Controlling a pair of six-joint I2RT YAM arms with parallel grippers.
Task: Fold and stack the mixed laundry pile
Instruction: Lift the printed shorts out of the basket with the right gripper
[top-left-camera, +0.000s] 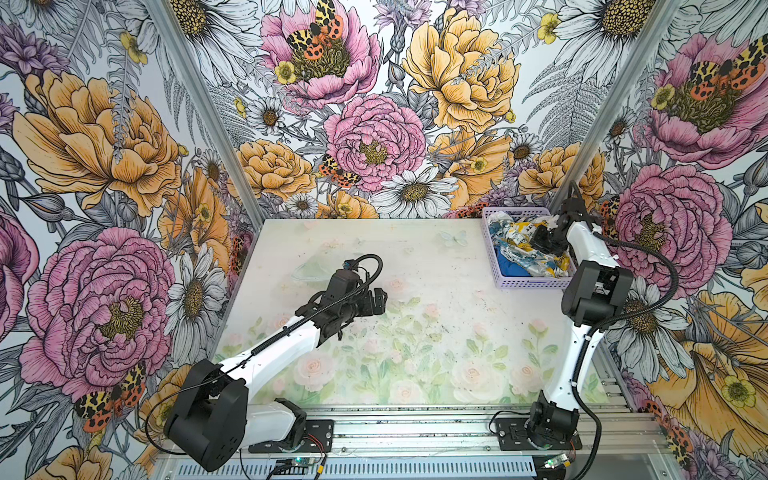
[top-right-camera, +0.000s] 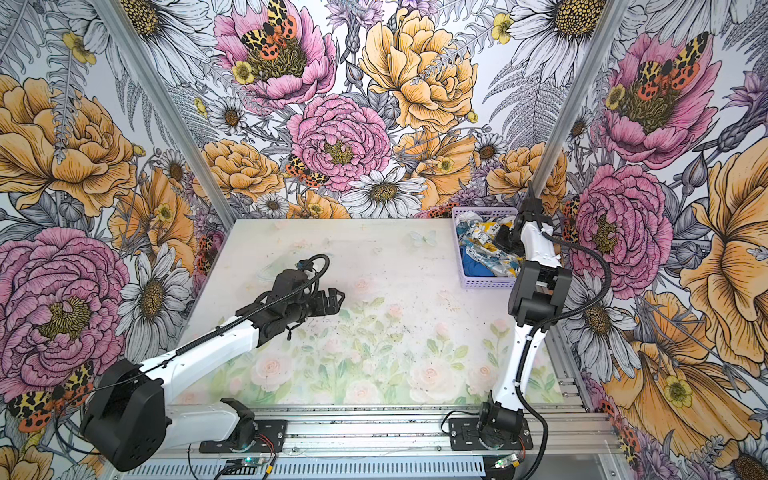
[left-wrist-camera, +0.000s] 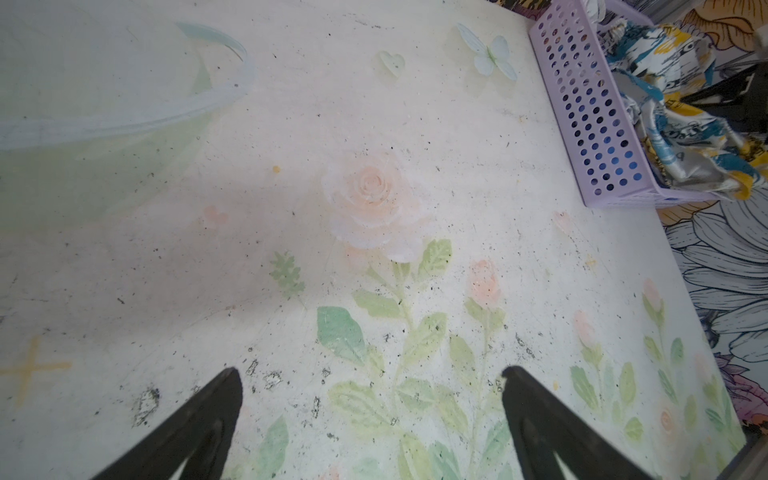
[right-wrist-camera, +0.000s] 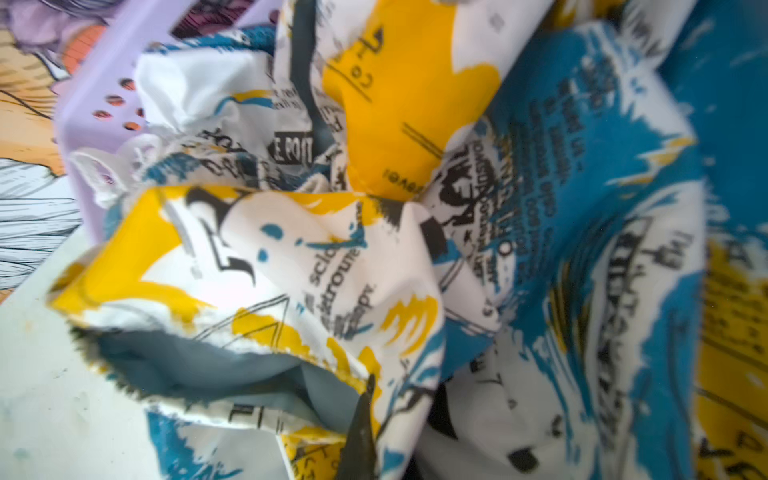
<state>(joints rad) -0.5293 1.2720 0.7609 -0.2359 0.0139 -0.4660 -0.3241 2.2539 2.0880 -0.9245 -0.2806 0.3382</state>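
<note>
Top views: the pale floral table (top-left-camera: 415, 257) fills most of the floor, with the lavender perforated basket (top-left-camera: 532, 284) at its far right corner. Both garments sit crumpled inside the basket, neither folded yet. On top is the printed garment (top-left-camera: 519, 245), white with black newsprint text plus yellow and blue splashes. Under it is the blue T-shirt (top-left-camera: 508, 267), only 1 patch showing at the near end. Down in the printed cloth is the right gripper (top-left-camera: 540, 245), jaws pressed together. The right wrist view shows 1 dark fingertip (right-wrist-camera: 360, 424) against a fold; cannot tell if cloth is actually caught. Over mid table hangs the left gripper (left-wrist-camera: 370, 374), jaws spread wide, empty.

Handling, judged: both pieces look light and limp, with no stiffness. The printed one looks thin with a slight sheen, so it is likely slippery and a shallow pinch could slide off. The best hold is a hemmed edge or corner, like the open hem (right-wrist-camera: 216, 345) facing the wrist camera, not a mid-panel bunch. Lifting it may drag the T-shirt along.

Writing: print fragments only, a black box reading roughly "E POI" and a loose "co"; the rest is blurred. No brand label is readable.
</note>
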